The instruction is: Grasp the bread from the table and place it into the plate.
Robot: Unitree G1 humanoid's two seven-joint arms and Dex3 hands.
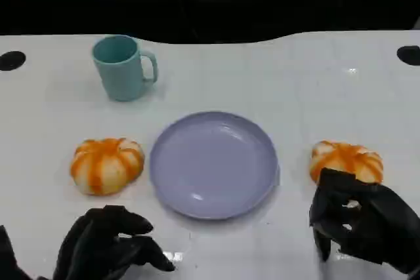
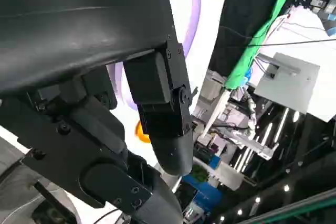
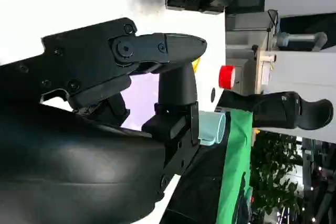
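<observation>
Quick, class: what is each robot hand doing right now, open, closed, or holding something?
Left robot hand: open, holding nothing, hovering near the table edge.
Right robot hand: mostly closed, empty, just in front of the right bread.

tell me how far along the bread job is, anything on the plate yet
Nothing is done yet: the purple plate holds no bread. One bread sits on the table to its left, another bread to its right. The right hand is just in front of that one, the left hand holds nothing. Grasping and placing are left.
</observation>
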